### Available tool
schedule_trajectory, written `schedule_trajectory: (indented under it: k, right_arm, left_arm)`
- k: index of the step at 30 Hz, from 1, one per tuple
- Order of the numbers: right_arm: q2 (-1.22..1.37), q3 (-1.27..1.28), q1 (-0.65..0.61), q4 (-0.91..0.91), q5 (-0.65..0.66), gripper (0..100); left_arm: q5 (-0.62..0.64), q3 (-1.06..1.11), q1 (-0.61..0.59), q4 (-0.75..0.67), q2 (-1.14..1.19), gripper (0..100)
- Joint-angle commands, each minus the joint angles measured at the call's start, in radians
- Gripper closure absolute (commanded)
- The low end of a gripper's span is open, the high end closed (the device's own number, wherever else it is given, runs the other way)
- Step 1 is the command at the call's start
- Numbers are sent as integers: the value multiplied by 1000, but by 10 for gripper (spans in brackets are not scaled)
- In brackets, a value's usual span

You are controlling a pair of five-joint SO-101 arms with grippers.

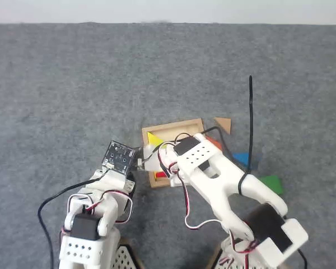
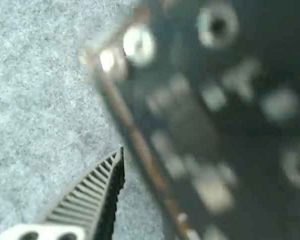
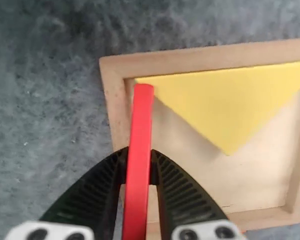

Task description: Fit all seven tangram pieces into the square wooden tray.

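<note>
The right pincer [image 3: 138, 156] is clamped on a red piece [image 3: 141, 115] held on edge, its long axis pointing straight ahead of the pincer. The wooden tray [image 3: 111, 107] lies directly beneath, with a yellow triangle [image 3: 225, 102] beside the piece's far tip.

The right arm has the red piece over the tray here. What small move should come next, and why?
Probably ease the red piece down and tip it flat onto the bare wood beside the yellow triangle. The right gripper is shut on it, holding it on edge over a corner of the tray, where the floor is uncovered.
</note>
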Motion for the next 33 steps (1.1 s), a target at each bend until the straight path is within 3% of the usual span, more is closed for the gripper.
schedule_trajectory:
  k: [1,7,15,25,33]
  right_arm:
    - [-1,-63,-7,-15,74,991]
    - [-1,-63,-5,-8,117,976]
    - [-10,-63,-2,-7,115,816]
    - [-8,-242,31,196,115,815]
    - [-1,-279,67,213,115,815]
  left_arm:
    - [6,-7,2,5,-2,912]
    - [6,-7,2,5,-2,912]
    - [6,-7,2,5,-2,912]
    - [6,-7,2,5,-2,912]
    - [6,-7,2,5,-2,912]
